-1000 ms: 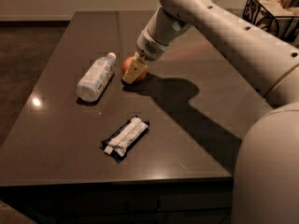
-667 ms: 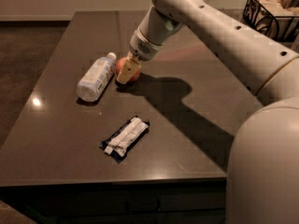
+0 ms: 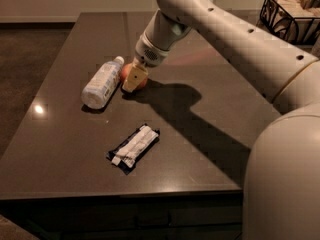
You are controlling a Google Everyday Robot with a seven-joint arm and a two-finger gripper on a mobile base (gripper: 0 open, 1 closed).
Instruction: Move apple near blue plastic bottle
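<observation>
Apple at opening pincer, beside bottle

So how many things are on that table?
3: a plastic bottle lying at left, an apple beside its cap, being released by the tool, and a snack packet nearer the front edge. The arm may hide more.

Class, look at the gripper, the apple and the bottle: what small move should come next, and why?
Probably keep opening the gripper and let go. It is already opening at the apple, which sits low over the table right beside the blue plastic bottle, near its cap end.
</observation>
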